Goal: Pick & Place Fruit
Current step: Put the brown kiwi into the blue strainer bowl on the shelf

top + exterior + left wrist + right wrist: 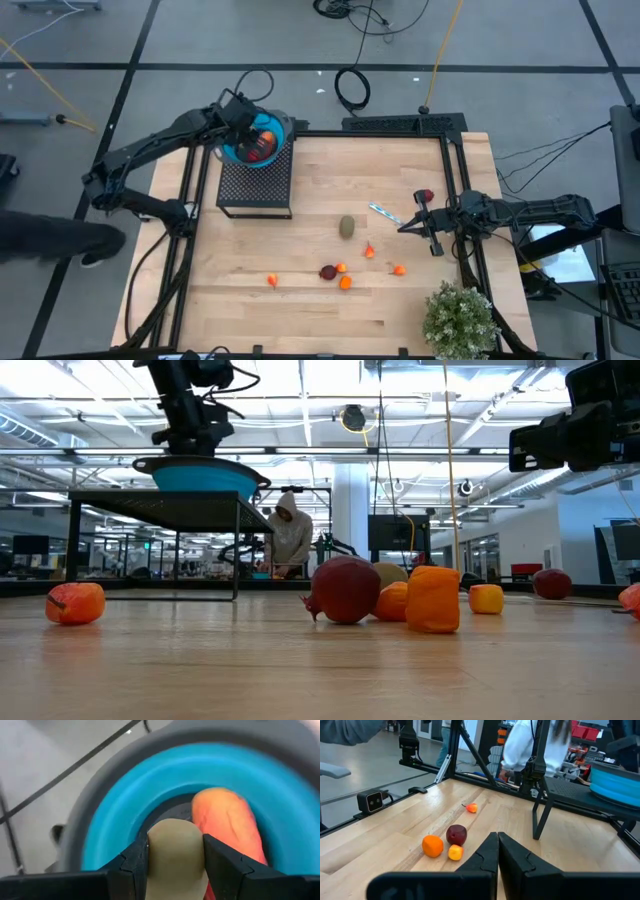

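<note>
- Hovering over the blue bowl (pixel 262 140) on the black mesh stand (pixel 255 182) at far left, the left gripper (pixel 175 857) is clamped on a pale beige fruit piece (pixel 176 851); a red-orange piece (pixel 230 822) is seen lying in the bowl.
- Loose fruit is scattered on the wooden table (pixel 300 310): a brownish-green oval (pixel 347 227), a dark red one (pixel 327 271), small orange ones (pixel 345 283).
- At right, the right gripper (pixel 498 847) is held with fingers pressed together, empty, near a silvery-blue utensil (pixel 384 212).
</note>
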Available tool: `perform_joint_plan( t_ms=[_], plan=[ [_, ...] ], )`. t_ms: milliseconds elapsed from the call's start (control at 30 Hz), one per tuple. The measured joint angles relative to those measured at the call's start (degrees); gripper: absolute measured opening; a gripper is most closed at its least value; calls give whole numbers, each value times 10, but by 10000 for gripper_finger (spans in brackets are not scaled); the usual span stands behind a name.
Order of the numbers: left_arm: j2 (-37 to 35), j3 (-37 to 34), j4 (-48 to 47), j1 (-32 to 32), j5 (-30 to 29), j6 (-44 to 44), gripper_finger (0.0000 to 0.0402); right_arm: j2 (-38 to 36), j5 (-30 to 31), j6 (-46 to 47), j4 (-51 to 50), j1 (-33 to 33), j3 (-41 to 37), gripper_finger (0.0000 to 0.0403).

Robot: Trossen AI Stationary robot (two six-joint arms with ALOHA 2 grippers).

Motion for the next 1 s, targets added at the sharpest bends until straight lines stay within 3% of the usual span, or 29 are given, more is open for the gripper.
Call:
perform_joint_plan(
  t_ms=[600, 1000],
  plan=[
    [1, -6, 8, 0, 14, -1, 154, 0, -2, 4, 0, 0, 0, 0],
    [0, -6, 10, 0, 16, -3, 240, 0, -2, 4, 0, 0, 0, 0]
  ],
)
